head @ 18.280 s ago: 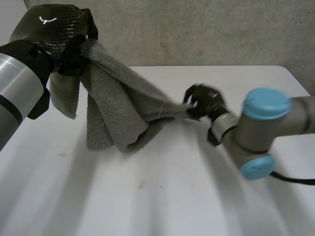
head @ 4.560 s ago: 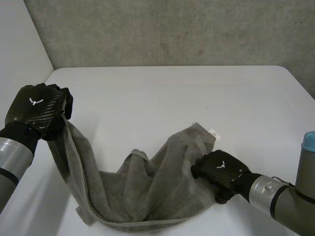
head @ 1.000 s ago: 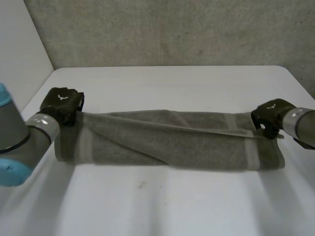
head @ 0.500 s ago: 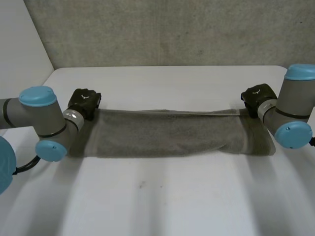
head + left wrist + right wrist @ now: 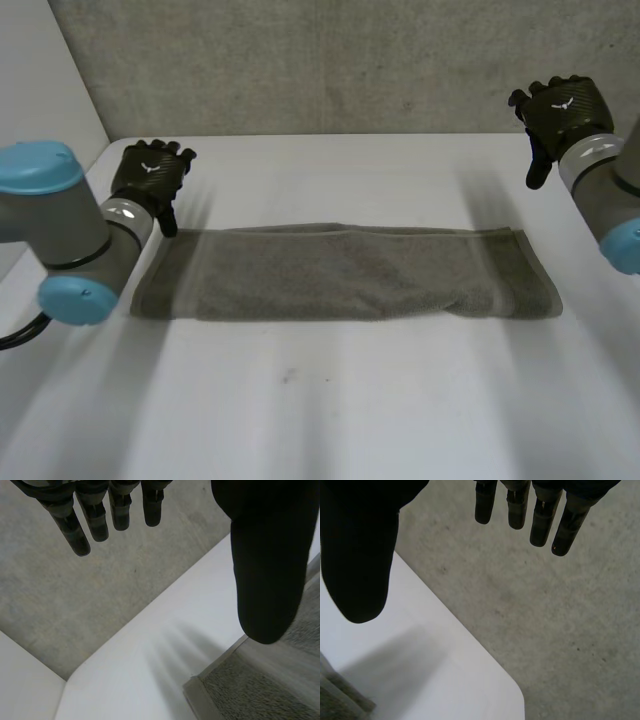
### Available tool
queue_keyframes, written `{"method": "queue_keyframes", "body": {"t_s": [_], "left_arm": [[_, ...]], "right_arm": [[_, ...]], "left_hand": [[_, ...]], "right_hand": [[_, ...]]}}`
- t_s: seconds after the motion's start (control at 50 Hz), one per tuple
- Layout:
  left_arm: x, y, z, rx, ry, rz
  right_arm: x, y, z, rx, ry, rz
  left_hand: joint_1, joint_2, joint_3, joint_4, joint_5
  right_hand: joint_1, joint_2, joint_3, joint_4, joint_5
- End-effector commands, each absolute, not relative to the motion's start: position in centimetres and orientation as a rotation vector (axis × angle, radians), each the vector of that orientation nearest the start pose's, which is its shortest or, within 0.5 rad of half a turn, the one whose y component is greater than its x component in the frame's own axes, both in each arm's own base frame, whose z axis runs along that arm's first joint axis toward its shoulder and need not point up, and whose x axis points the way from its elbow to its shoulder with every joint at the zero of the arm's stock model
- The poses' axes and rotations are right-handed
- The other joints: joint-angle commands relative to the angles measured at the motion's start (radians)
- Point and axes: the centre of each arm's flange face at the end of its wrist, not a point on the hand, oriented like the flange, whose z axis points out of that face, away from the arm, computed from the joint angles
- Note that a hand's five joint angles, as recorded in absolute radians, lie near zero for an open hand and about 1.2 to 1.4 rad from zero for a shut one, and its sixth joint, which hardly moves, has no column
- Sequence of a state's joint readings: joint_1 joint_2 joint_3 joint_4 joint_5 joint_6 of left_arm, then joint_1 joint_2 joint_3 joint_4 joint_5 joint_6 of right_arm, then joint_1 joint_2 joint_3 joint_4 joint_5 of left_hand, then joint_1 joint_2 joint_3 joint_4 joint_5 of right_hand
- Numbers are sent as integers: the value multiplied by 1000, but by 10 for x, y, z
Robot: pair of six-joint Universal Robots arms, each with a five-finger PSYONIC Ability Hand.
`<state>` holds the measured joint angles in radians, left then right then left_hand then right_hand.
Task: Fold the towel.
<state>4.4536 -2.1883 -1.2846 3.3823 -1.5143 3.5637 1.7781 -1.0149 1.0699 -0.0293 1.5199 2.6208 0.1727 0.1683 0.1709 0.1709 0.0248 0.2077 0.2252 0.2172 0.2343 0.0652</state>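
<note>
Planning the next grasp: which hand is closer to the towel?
The left hand, open just beside the towel's end corner; the right hand, open too, is farther from its end.

One grey towel [image 5: 345,272], one white table [image 5: 350,420], two hands, left hand [image 5: 150,173], right hand [image 5: 562,108]

You've got white table [image 5: 330,410], one thing on it: grey towel [image 5: 345,272], folded into long flat strip (running side to side), nearer far edge
</note>
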Motion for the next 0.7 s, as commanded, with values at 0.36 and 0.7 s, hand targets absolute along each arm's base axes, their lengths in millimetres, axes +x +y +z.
{"method": "queue_keyframes", "body": {"t_s": [0.36,0.7], "left_arm": [[-214,-265,197,660,2344,-2101],[-208,-262,186,646,2363,-2075]], "right_arm": [[181,-290,193,-953,2505,-1829],[168,-311,125,-918,2514,-1754]], "left_hand": [[11,16,13,13,-15],[6,10,7,7,-21]], "right_hand": [[230,212,220,203,198],[499,482,490,473,467]]}}
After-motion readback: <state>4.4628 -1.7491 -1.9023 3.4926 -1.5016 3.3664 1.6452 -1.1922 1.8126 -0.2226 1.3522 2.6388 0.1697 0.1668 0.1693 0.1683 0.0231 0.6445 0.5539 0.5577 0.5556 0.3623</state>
